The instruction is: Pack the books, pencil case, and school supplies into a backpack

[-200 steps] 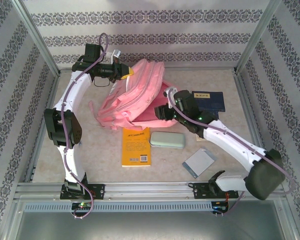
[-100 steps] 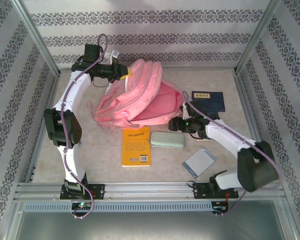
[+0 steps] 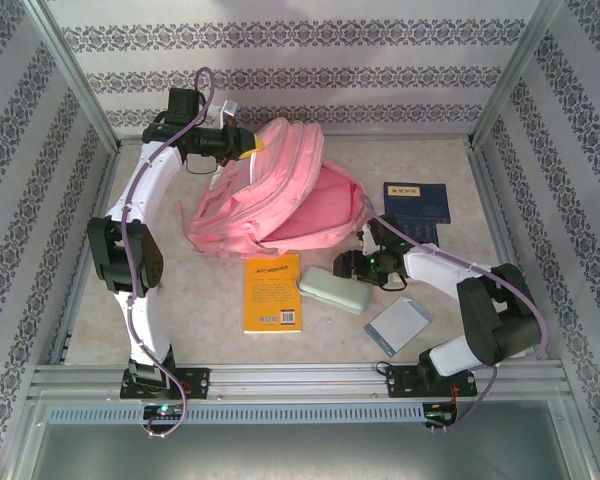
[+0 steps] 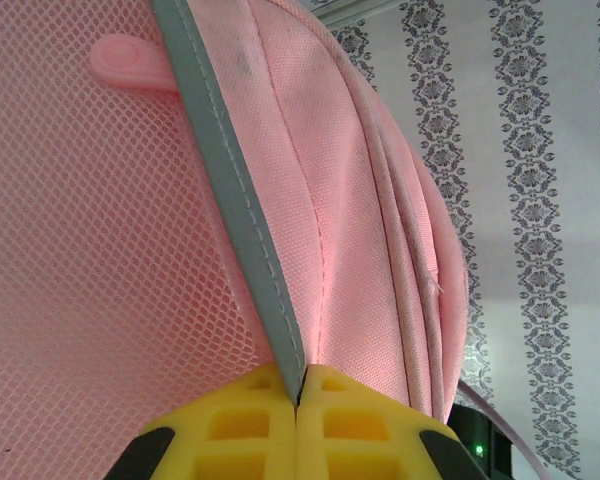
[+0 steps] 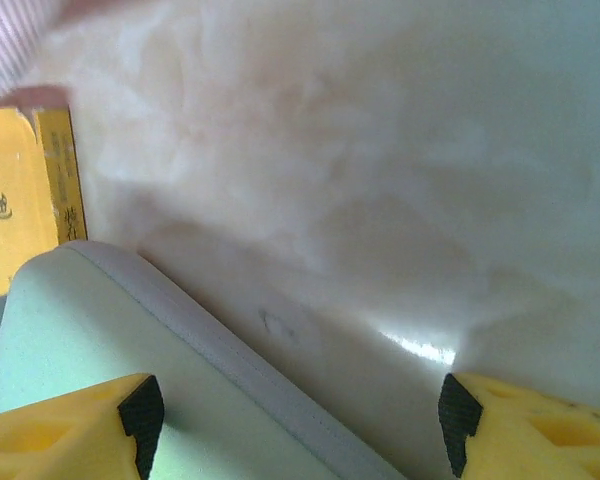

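Since a second ago the right arm has pulled back from the mouth of the large pink fabric backpack (image 3: 280,195) toward the near side of the pale stone-patterned counter (image 3: 210,290). The pale mint-green oblong pencil case (image 3: 333,290) has swung from level to slanted.

The right claw (image 3: 342,268) now hangs low over the far end of that case with its yellow fingers spread wide and holding nothing. In the right wrist view, the right claw (image 5: 300,425) has one finger above the case (image 5: 100,340) and the other above bare counter (image 5: 380,150), with the case's rounded edge running between them.

Left of this claw lies the yellow-orange paperback book (image 3: 273,292) (image 5: 15,215), just beside the case's other end; I cannot tell whether they touch. Just beyond the claw sags the backpack's open lower edge. To its right and farther back lies a flat dark navy book (image 3: 416,202), and nearer the arm bases a thin grey-blue pad (image 3: 399,326).

The left claw (image 3: 242,143) (image 4: 298,385) is at the backpack's far top corner, clamped on a grey trim strip (image 4: 240,210) along the bag's edge. Pink mesh (image 4: 80,250) is on one side of it and woven pink fabric (image 4: 360,200) on the other.
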